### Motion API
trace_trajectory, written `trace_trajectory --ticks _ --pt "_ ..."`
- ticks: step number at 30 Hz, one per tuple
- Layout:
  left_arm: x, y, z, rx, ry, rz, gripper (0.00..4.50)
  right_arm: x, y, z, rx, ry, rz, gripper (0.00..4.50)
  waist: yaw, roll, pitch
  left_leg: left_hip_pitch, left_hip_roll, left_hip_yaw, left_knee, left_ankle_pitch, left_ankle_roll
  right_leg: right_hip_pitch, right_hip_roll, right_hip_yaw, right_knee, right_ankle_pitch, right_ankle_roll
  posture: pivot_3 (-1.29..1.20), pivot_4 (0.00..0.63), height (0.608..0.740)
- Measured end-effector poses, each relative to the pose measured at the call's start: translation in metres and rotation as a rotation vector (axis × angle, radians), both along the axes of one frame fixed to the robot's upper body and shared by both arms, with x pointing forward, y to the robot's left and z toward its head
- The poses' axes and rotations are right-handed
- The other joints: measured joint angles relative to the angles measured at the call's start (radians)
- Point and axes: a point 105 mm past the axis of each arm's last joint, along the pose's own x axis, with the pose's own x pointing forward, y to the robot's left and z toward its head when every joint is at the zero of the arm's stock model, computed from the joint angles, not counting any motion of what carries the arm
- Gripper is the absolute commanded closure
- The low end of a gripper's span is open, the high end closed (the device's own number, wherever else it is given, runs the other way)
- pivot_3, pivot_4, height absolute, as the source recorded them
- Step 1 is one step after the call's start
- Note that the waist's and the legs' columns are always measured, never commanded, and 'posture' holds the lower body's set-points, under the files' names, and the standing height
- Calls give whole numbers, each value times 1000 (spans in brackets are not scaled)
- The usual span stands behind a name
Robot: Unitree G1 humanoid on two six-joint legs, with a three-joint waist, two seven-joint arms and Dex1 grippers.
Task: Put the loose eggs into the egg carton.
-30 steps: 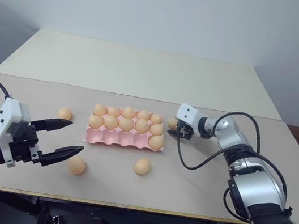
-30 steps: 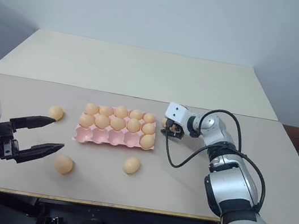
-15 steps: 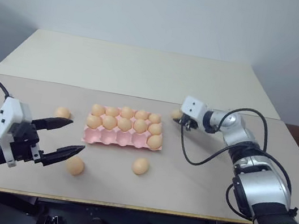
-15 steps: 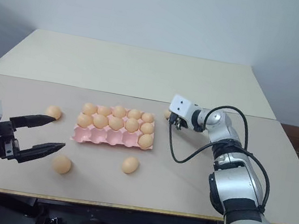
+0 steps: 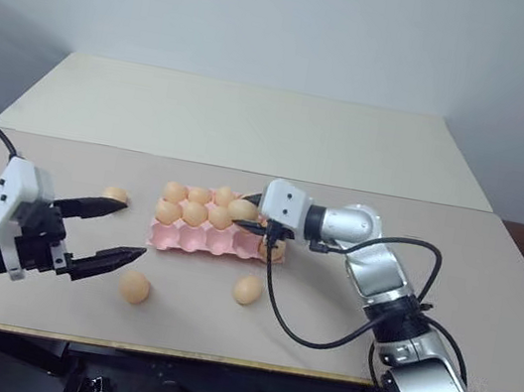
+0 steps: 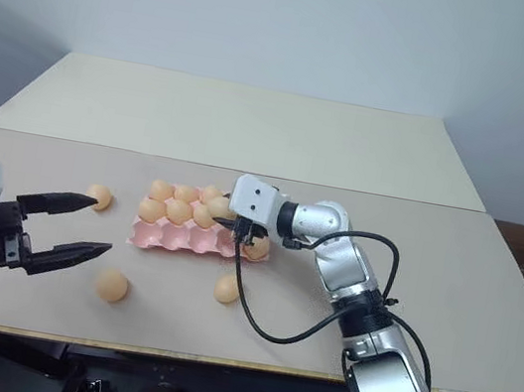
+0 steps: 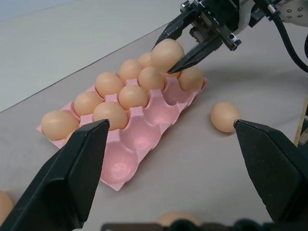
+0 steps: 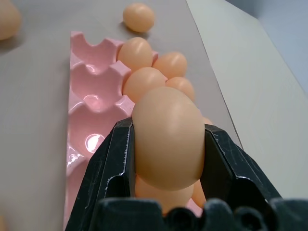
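mostly the egg carton [image 7: 126, 161] holds eggs [image 7: 133, 95], near-row cups bare.

soft, even light, faint shadows; right wrist view's foreground perhaps slightly blurred.

Egg held above the egg carton [image 7: 139, 139]
The right gripper [image 7: 175, 50] clamps an egg [image 7: 167, 54] over the tray's far end; another egg [image 7: 224, 116] lies beside it on the tabletop [image 7: 192, 163].

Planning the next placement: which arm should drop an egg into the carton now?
Right. Its gripper grips an egg above the carton; the left gripper is open, empty, off to the side.
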Motion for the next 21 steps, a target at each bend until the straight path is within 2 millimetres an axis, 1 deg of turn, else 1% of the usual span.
trace_trajectory --ticks 2,3,6,7,11,13,15,17,19,21 --pt "0 1 0 0 0 2 0 -3 -2 -9 -14 34 -11 1586 -1 0 0 -1 0 0 0 0 0 -1 0 0 0 0 0 0 150 740" --pt "0 1 0 1 0 3 0 -4 -2 -12 -24 43 -13 1229 -1 0 0 -1 0 0 0 0 0 -1 0 0 0 0 0 0 150 740" --pt "1 1 0 4 -2 5 0 -7 -2 -10 -33 37 -14 154 -4 0 0 0 0 0 0 0 0 -1 1 0 1 0 0 0 150 740" --pt "1 1 0 7 -2 7 0 -7 -2 -9 -32 34 -14 48 -4 0 0 0 0 0 0 0 0 -1 1 0 1 0 0 0 150 740" --pt "1 2 -1 14 0 12 0 -9 -1 -4 -18 39 -22 48 -2 0 0 0 0 0 0 0 0 -1 0 0 1 0 0 0 150 740" --pt "1 2 -2 17 2 12 0 -11 -3 3 9 46 -22 48 -2 0 0 -1 0 0 0 0 0 -1 0 0 0 0 0 0 150 740" --pt "0 3 -3 18 6 12 0 -14 -15 20 56 39 -24 48 1 0 0 -1 0 0 0 0 0 -1 0 0 0 0 0 0 150 740" --pt "1 7 -4 8 3 41 0 -21 -34 38 104 39 -24 48 8 0 0 -1 0 0 0 0 0 0 0 0 -1 0 0 0 150 740" --pt "2 13 -5 -16 -5 79 0 -29 -55 48 136 51 -35 48 12 0 0 -1 0 0 0 0 0 0 0 0 -2 0 0 0 150 740" --pt "0 19 -9 -19 7 104 0 -37 -72 50 156 75 -40 48 12 0 0 -1 0 0 0 0 0 0 0 0 -1 -1 -1 0 150 740"
